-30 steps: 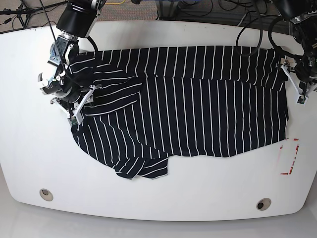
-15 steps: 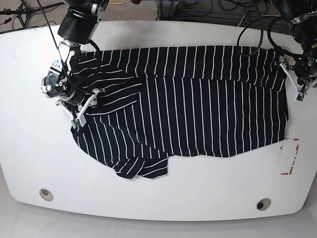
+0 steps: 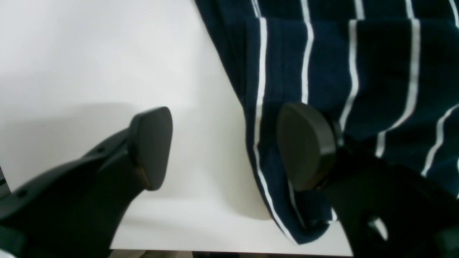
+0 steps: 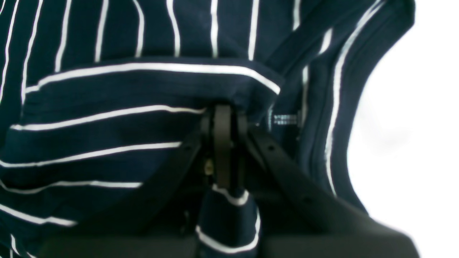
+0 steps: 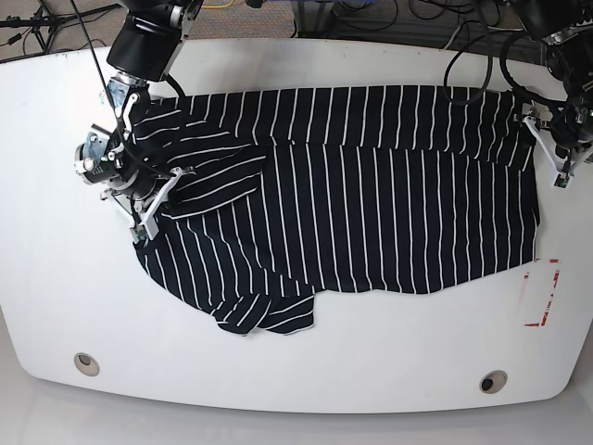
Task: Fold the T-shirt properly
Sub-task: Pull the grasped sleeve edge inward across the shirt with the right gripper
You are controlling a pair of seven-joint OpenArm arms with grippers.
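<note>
So the right pincer (image 4: 223, 143) is pressed together on a bunched bit of the T-shirt (image 5: 371, 195), pinching a fold of the striped cloth right at the sleeve/shoulder end. In the base view that pincer (image 5: 139, 185) sits at the left edge of the garment, where the fabric is rumpled and partly doubled over itself.

The left pincer (image 3: 229, 150) is a different story: spread wide, one pad over the bare white surface (image 3: 89, 53) and the other over the shirt's edge, with the hem running between them. It isn't gripping anything yet. In the base view it hangs at the far right edge of the shirt (image 5: 556, 153).

Moving outward, the T-shirt lies mostly spread out across the middle of the surface (image 5: 296, 371), stripes running up and down in the overhead shot. There's a band along the top that looks like it's layered over the body, and a sleeve flopped out at the bottom left. A small red-marked patch (image 5: 542, 295) sits on the surface near the shirt's lower right corner.

Progress-wise, I'd say this is early. Maybe one long edge is turned in, but the left end is messy, the bottom sleeve sticks out, and no tidy rectangle exists. Most of the folding seems left, starting with getting both ends gripped.
</note>
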